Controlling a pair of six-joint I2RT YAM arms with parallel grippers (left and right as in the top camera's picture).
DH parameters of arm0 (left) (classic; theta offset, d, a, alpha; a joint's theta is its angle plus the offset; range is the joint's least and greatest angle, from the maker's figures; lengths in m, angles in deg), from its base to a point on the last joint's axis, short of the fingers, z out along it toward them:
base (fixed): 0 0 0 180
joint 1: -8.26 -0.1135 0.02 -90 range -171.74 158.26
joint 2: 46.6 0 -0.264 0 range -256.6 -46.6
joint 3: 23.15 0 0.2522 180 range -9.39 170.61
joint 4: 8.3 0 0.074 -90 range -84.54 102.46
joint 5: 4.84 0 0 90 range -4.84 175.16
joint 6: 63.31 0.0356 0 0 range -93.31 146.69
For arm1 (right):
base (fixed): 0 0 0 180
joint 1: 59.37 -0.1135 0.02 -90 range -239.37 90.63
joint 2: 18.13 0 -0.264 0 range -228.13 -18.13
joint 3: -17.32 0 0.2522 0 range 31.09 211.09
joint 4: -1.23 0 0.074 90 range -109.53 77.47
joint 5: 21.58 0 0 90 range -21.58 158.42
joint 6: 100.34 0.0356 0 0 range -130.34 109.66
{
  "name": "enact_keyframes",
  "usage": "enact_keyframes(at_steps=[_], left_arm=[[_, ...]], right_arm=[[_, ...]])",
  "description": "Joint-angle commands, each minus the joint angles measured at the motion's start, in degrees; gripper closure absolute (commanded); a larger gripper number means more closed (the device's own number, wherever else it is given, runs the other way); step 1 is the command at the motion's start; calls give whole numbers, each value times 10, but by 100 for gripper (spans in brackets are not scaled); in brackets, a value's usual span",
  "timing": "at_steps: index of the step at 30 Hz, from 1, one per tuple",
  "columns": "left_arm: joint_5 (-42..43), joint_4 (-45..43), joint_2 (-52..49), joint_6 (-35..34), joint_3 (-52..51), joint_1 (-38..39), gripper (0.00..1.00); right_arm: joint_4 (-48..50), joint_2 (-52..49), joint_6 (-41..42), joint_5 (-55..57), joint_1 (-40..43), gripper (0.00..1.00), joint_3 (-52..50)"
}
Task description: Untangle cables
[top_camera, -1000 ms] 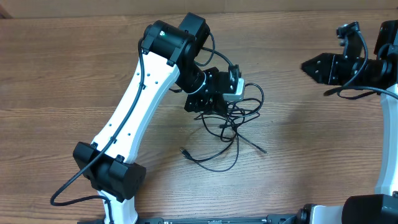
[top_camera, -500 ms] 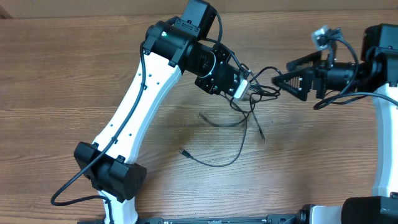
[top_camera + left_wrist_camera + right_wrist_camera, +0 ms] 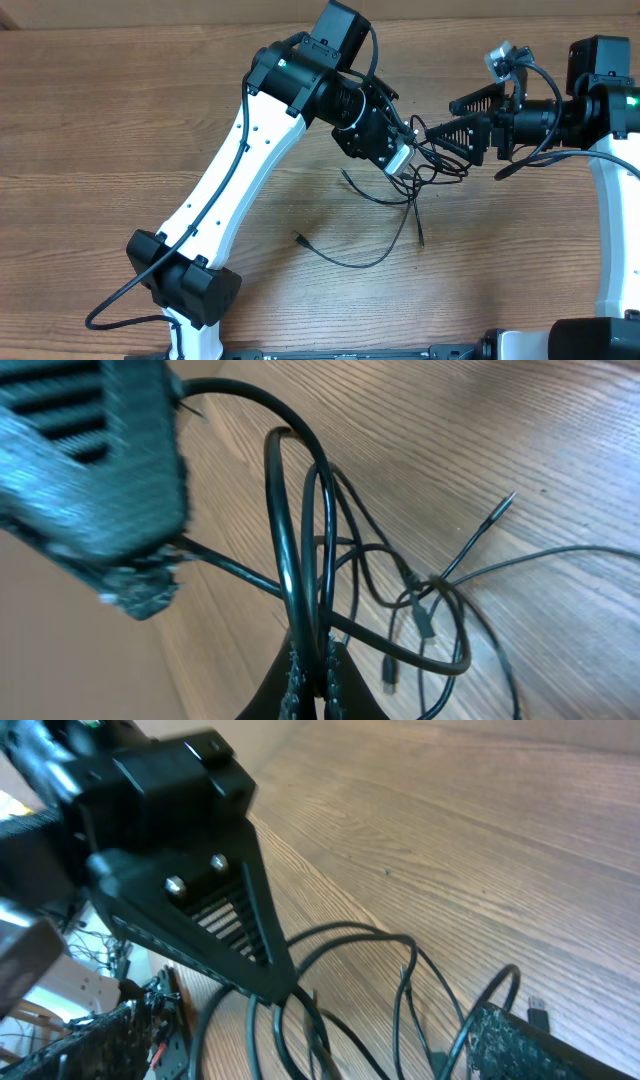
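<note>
Your left gripper (image 3: 312, 682): clenched, pinching loops of the cables (image 3: 285, 550).
Your right gripper (image 3: 390, 1020): jaws spread wide, cable loops between them, none gripped.
Table (image 3: 120, 120): loose cable end lies there.

place: robot lab bench | signs: left arm (image 3: 225, 195); right arm (image 3: 612, 215); wood-grain table (image 3: 90, 120)
</note>
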Motion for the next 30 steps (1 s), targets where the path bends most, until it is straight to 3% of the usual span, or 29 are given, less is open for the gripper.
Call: enact_keyframes(at_steps=[1,3,9,11,17,19,25,29,30], left_arm=[[37,-11,0,23,5,2,96],[44,-19,0,24,5,2,96],[78,-33,0,43,5,2,96],[78,-34,0,43,5,2,96],[79,-47,0,42,5,2,96],[79,-48,0,42,5,2,96],[78,-50,0,42,5,1,96],[78,-60,0,40,5,0,96],[78,-60,0,40,5,0,96]], right_arm=[[-4,0,8,26,-1,4,7],[-6,0,9,28,-1,11,7],[-21,0,9,28,-1,43,7],[-25,0,9,28,-1,48,7],[-33,0,9,28,-1,51,7],[-37,0,9,28,-1,45,7],[-46,0,9,30,-1,44,7],[-54,0,9,47,-1,61,7],[-55,0,9,47,-1,70,7]])
